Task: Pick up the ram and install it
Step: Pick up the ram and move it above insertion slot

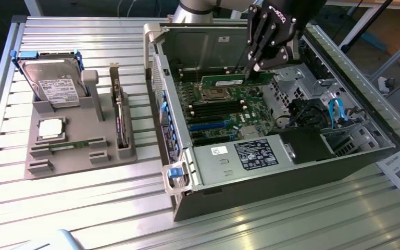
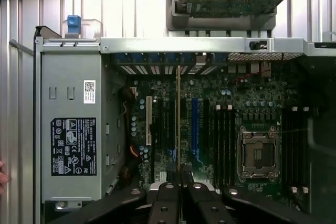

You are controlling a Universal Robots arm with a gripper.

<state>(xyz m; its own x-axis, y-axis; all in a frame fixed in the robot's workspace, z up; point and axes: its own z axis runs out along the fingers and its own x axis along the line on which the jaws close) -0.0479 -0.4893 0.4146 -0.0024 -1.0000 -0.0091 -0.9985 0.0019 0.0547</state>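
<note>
Nothing is reading clearly. White lettering (image 1: 281, 15) is running along the gripper (image 1: 258, 66) body, not legible. Well apart from the gripper, a black label (image 2: 73, 147) and a white code sticker (image 2: 90, 92) are sitting on the power supply (image 2: 68, 66), their print illegible too.

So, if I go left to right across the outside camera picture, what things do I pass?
hard drive → expansion card → ram → blue cable
</note>
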